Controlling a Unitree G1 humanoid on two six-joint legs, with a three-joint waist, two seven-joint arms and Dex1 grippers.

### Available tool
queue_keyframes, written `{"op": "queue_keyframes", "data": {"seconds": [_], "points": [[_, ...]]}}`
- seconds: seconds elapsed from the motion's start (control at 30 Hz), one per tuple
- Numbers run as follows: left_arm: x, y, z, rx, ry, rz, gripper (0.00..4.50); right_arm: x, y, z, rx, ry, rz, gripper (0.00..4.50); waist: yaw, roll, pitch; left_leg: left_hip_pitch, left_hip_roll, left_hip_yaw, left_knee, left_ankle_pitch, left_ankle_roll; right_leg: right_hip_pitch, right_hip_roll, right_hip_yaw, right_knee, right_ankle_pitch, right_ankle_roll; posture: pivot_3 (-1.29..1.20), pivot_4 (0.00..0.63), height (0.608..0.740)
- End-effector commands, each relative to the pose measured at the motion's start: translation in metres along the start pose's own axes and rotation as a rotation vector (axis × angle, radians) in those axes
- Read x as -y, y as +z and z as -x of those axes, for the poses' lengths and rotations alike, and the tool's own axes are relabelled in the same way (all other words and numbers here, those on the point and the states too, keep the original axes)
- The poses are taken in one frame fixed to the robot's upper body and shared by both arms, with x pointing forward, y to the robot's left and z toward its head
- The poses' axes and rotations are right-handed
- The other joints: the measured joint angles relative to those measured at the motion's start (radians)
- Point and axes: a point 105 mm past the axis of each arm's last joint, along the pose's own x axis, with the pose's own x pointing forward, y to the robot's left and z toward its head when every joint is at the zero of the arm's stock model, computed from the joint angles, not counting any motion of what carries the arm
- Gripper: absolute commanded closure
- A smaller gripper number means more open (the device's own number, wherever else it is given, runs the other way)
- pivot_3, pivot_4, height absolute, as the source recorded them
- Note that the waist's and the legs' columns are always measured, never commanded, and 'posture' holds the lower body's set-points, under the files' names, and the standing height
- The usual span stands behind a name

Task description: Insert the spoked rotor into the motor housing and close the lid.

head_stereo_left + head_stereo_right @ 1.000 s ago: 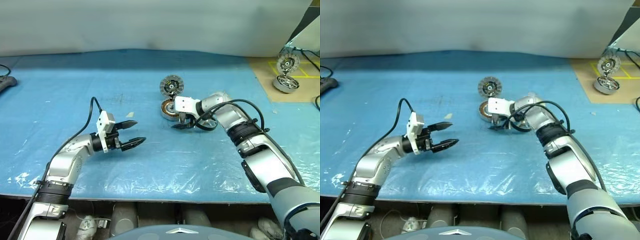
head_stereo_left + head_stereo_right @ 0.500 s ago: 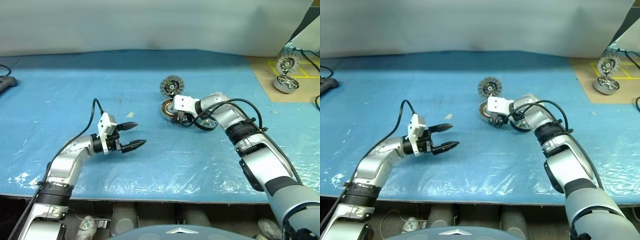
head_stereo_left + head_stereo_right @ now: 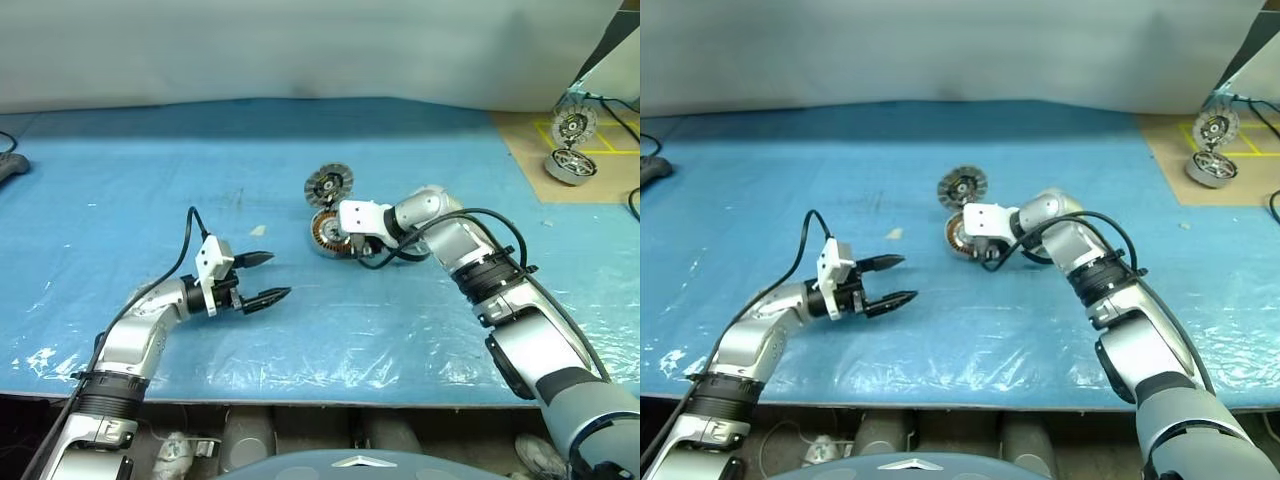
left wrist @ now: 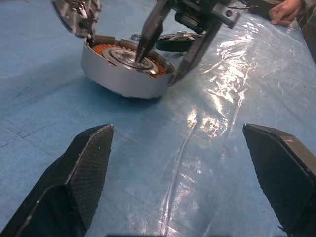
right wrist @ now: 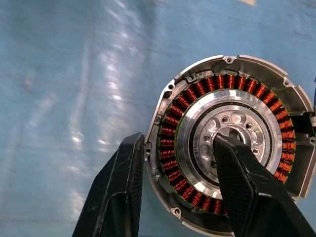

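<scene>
The motor housing [image 3: 322, 236], a silver shell with copper windings, lies open-side up on the blue sheet. My right gripper [image 3: 352, 246] is shut on its wall, with one finger in the pale centre hole [image 5: 232, 136] and the other against the outer rim. The lid [image 3: 328, 184], a ribbed grey disc, stands tilted against the housing's far side. The spoked rotor [image 4: 177, 37], a dark wheel, lies flat just right of the housing, under my right wrist. My left gripper [image 3: 278, 276] hovers open and empty, a short way left of the housing, pointing at it.
A spare silver unit [image 3: 564, 166] and its ribbed disc [image 3: 572, 125] sit on a brown board at the far right. A small pale scrap [image 3: 258, 230] lies left of the housing. A black object [image 3: 8, 166] is at the far left edge. A person's hand [image 4: 286, 10] rests beyond the work area.
My right gripper has shut on the housing wall and drawn back to the left, dragging the housing and the leaning lid along. The left gripper has stayed open and nearly still.
</scene>
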Motion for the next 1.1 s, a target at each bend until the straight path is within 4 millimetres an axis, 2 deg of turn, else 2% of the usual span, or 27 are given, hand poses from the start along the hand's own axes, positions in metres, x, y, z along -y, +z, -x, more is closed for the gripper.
{"op": "queue_keyframes", "data": {"seconds": [0.03,0.3,0.43,0.53,0.63,0.67,0.8,0.93,1.0,1.1], "points": [[0.001,0.005,0.002,0.028,-0.005,-0.022,0.00,-0.013,0.018,0.003,0.014,0.054,-0.048,2.58,0.000,0.000,0.000,0.000,0.000,0.000,0.000,0.000,0.000,0.000,0.000,0.000,0.000,0.000,0.000,0.00,0.150,0.740],[0.004,0.003,0.002,0.024,-0.008,-0.013,0.00,-0.025,0.017,-0.006,-0.064,0.073,-0.239,2.58,0.001,0.000,0.000,0.003,0.000,0.000,-0.001,0.000,-0.001,0.003,0.000,0.001,0.000,-0.002,-0.004,0.00,0.150,0.740],[0.003,0.006,-0.001,0.029,-0.009,-0.014,0.00,-0.022,0.021,-0.008,-0.042,0.036,-0.199,2.58,0.001,0.000,0.000,0.005,0.000,0.000,-0.002,0.000,-0.001,0.003,0.000,0.001,-0.001,-0.002,-0.004,0.00,0.150,0.740],[0.004,0.008,-0.004,0.033,-0.013,-0.015,0.00,-0.023,0.024,-0.006,-0.024,0.054,-0.248,1.75,0.001,0.000,0.000,0.006,0.000,0.000,-0.002,0.000,-0.001,0.004,0.000,0.002,0.000,-0.002,-0.004,0.00,0.150,0.740],[0.003,0.010,-0.006,0.035,-0.018,-0.016,0.00,-0.016,0.028,0.000,-0.021,0.053,-0.302,0.72,0.001,0.000,0.000,0.006,-0.001,0.000,-0.002,0.000,-0.001,0.004,0.000,0.002,0.000,-0.002,-0.004,0.00,0.150,0.740],[0.004,0.011,-0.007,0.035,-0.020,-0.017,0.00,-0.014,0.030,0.003,-0.010,0.052,-0.323,0.72,0.001,0.000,0.000,0.006,-0.001,0.001,-0.002,0.000,-0.002,0.003,0.000,0.002,0.000,-0.002,-0.003,0.00,0.150,0.740],[0.006,0.014,-0.009,0.038,-0.027,-0.015,0.00,-0.009,0.041,0.021,0.049,0.052,-0.329,0.72,0.001,0.000,0.000,0.005,-0.001,0.001,-0.002,0.000,-0.002,0.003,0.000,0.002,0.000,0.000,0.000,0.00,0.150,0.740],[0.008,0.018,-0.010,0.046,-0.027,-0.011,0.00,-0.009,0.048,0.056,0.155,0.018,-0.266,0.72,0.008,0.000,0.001,0.004,-0.001,0.001,-0.003,0.000,-0.002,0.003,0.000,0.002,-0.002,0.000,0.001,0.00,0.150,0.740],[0.008,0.019,-0.009,0.047,-0.027,-0.010,0.00,0.000,0.040,0.076,0.194,-0.047,-0.275,0.72,0.009,0.000,0.001,0.004,-0.001,0.001,-0.003,0.000,-0.002,0.003,-0.001,0.002,-0.002,0.000,0.001,0.00,0.150,0.740],[0.008,0.018,-0.008,0.045,-0.024,-0.006,0.00,0.034,0.008,0.108,0.204,-0.284,-0.351,0.72,0.009,0.000,0.001,0.006,-0.001,0.001,-0.003,0.000,-0.002,0.004,-0.001,0.002,-0.002,0.000,0.000,0.00,0.150,0.740]]}}
